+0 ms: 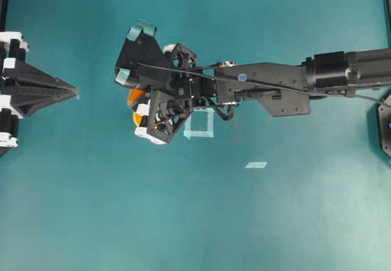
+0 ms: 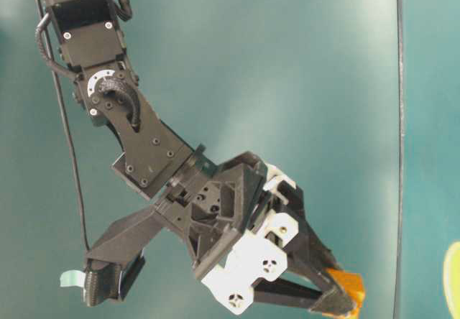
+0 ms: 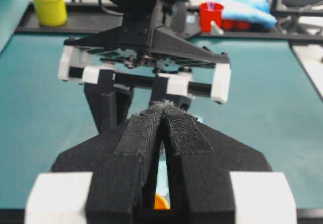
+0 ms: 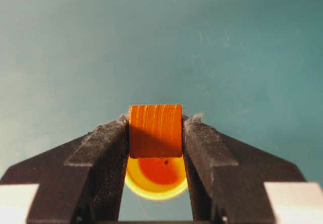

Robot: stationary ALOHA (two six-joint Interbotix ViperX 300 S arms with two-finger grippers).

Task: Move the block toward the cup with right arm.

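Note:
My right gripper (image 4: 155, 127) is shut on the block (image 4: 155, 133), a small orange cube pinched between the two black fingers (image 4: 103, 146). It points down, and the yellow-rimmed cup (image 4: 156, 177) lies directly below the block with its orange inside showing. From overhead the right arm reaches leftwards and its gripper (image 1: 139, 109) covers most of the cup (image 1: 133, 97), so only orange slivers show. In the table-level view the block (image 2: 348, 284) sits at the fingertips. The left gripper (image 1: 74, 92) rests shut at the left, its tips pointing at the right gripper.
A pale-blue tape square (image 1: 200, 124) is just right of the right gripper, and a small tape scrap (image 1: 256, 165) lies further right. Beyond the table's far edge stand a yellow jar with a blue lid (image 3: 49, 4) and a red cup (image 3: 210, 14).

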